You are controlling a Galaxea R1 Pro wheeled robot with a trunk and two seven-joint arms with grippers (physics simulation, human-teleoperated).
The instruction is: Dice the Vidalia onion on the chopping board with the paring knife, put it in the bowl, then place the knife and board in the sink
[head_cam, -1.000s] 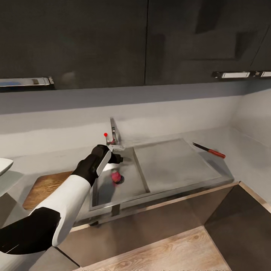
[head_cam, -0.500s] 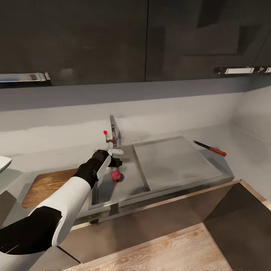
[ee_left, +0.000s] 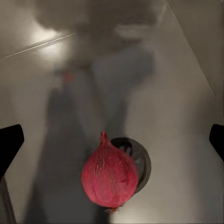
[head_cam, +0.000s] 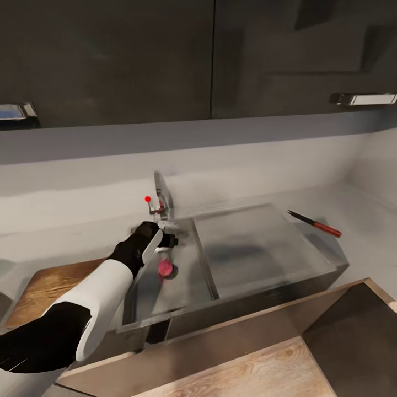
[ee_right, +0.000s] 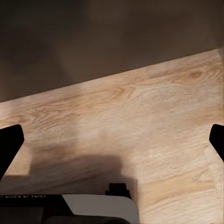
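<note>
White forearm shell (head_cam: pixel 105 286), black wrist, black gripper (head_cam: pixel 165 241).

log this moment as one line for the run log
phase: reach for onion | left tool: open, above onion | onion: in sink, beside drain | knife: on countertop right of sink | right tool: open, over wood floor

- The chopping board (head_cam: pixel 49 284) is close to the left edge of the head view and partly covered by the left arm.
- The fingers of the left hand (head_cam: pixel 165 240) are blurred there.
- In both wrist views, only dark finger tips (ee_left: pixel 9 144) (ee_right: pixel 9 144) are seen at the edges.
- The drain (ee_left: pixel 137 158) is half hidden by the Vidalia onion (ee_left: pixel 110 176).
</note>
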